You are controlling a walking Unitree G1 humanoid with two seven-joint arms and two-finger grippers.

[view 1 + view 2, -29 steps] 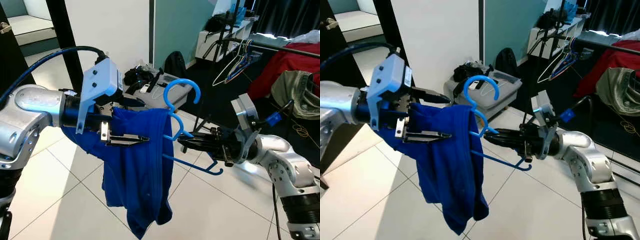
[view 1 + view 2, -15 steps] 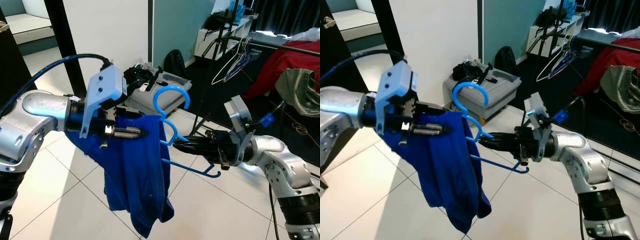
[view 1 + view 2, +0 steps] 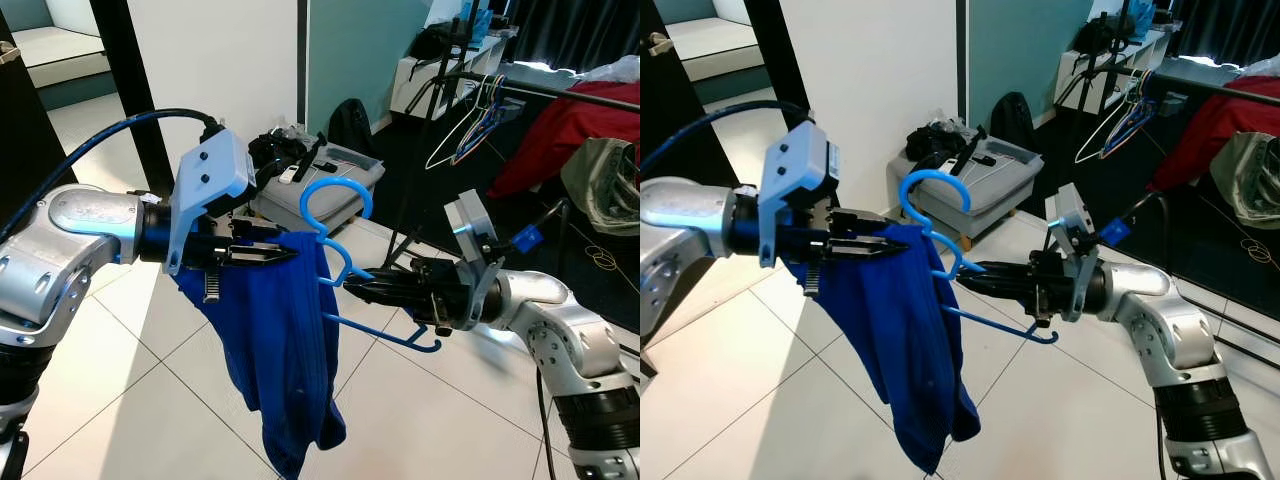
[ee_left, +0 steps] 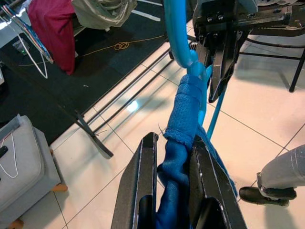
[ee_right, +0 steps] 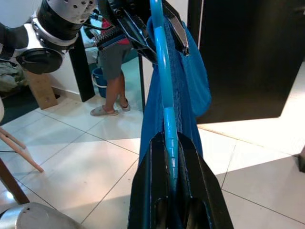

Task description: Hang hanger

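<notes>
Holding the blue hanger point(image 3: 345, 262) out in mid-air, the right gripper point(image 3: 352, 287) has its 2 black fingers closed on the hanger's shoulder some way below the hook, so the hook stands upright and free to catch a rail. The left gripper point(image 3: 285, 254), at 9 o'clock from the hook, is pinched shut on the upper edge of the blue garment point(image 3: 283, 350), whose cloth is draped over the hanger and hangs down toward the tiled floor point(image 3: 150, 400). Judging by this, the 2 arms share the load: one steadies the frame, the other keeps the cloth from sliding off.

The clothes rail point(image 3: 560, 95) lies well apart at 1 o'clock, already carrying wire hangers point(image 3: 470, 130), with a red garment point(image 3: 545, 140) and a pale one point(image 3: 605, 185) behind it. A grey box point(image 3: 320, 180) of clutter sits on the floor at 12 o'clock behind the hook, with a black stand pole point(image 3: 425, 120) between robot and rail. A person's legs point(image 5: 112, 76) show in the right wrist view.
</notes>
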